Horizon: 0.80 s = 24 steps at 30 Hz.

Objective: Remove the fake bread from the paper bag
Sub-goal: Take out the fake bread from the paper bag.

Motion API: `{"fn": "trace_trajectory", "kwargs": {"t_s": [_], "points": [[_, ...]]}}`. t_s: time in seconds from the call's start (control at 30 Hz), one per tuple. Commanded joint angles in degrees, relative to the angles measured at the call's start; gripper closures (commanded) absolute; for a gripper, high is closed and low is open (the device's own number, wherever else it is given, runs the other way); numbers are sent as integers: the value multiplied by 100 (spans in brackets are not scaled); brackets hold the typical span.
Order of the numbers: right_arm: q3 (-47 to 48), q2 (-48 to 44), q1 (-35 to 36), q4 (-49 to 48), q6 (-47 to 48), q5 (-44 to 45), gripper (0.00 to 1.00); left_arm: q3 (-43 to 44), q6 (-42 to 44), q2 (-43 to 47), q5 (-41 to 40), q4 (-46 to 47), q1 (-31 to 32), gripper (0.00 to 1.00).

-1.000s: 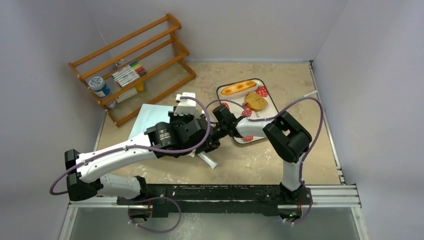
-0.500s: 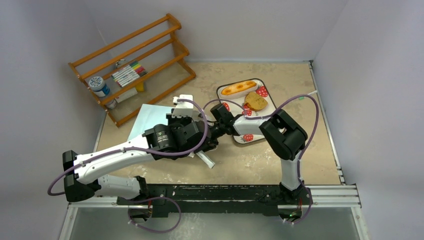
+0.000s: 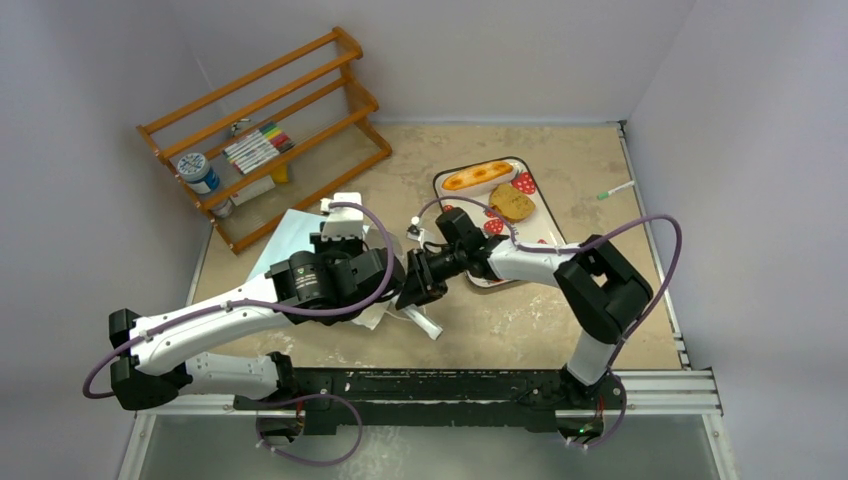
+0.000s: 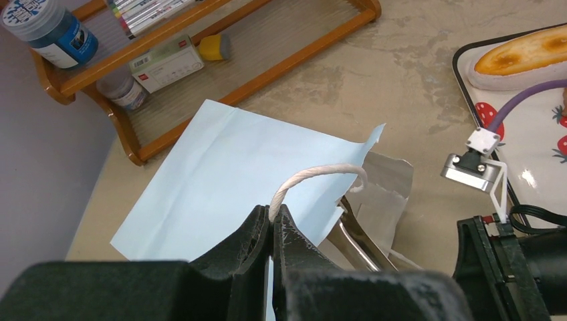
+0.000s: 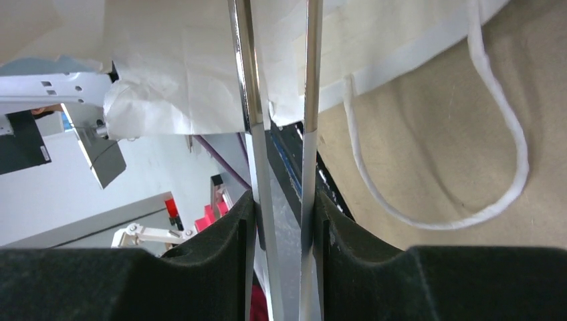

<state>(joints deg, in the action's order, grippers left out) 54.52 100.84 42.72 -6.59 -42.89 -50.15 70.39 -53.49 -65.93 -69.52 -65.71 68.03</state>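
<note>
The pale-blue paper bag (image 4: 227, 160) lies flat on the table, its white mouth (image 4: 384, 187) facing the tray. My left gripper (image 4: 273, 215) is shut on the bag's white cord handle (image 4: 321, 172). My right gripper (image 5: 281, 207) is shut on long metal tongs (image 5: 249, 100), whose arms run to the bag's mouth (image 5: 187, 60). In the top view the right gripper (image 3: 412, 288) is beside the bag (image 3: 285, 235). A long golden loaf (image 3: 478, 177) and a brown toast slice (image 3: 511, 203) of fake bread lie on the strawberry-print tray (image 3: 545, 228). The bag's contents are hidden.
A wooden rack (image 3: 265, 130) at the back left holds markers (image 3: 258, 147) and a blue-lidded jar (image 3: 198, 172). A pen (image 3: 617, 189) lies near the right wall. The bag's other cord handle (image 5: 498, 134) trails loose on the table.
My left arm has drawn back to the left with the cord. The right arm has drawn back a little, tongs in hand, its elbow dropping to the right.
</note>
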Motion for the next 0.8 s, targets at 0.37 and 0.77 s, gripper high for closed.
{"fn": "trace_trajectory", "kwargs": {"t_s": [0.37,0.77], "points": [[-307,-427,-44,-13,45,-207,75,124,-337,81,-267,-237,35,100],[-279,128,-31,-237,-122,-456,54,137,32,92,-210,205,31,100]]}}
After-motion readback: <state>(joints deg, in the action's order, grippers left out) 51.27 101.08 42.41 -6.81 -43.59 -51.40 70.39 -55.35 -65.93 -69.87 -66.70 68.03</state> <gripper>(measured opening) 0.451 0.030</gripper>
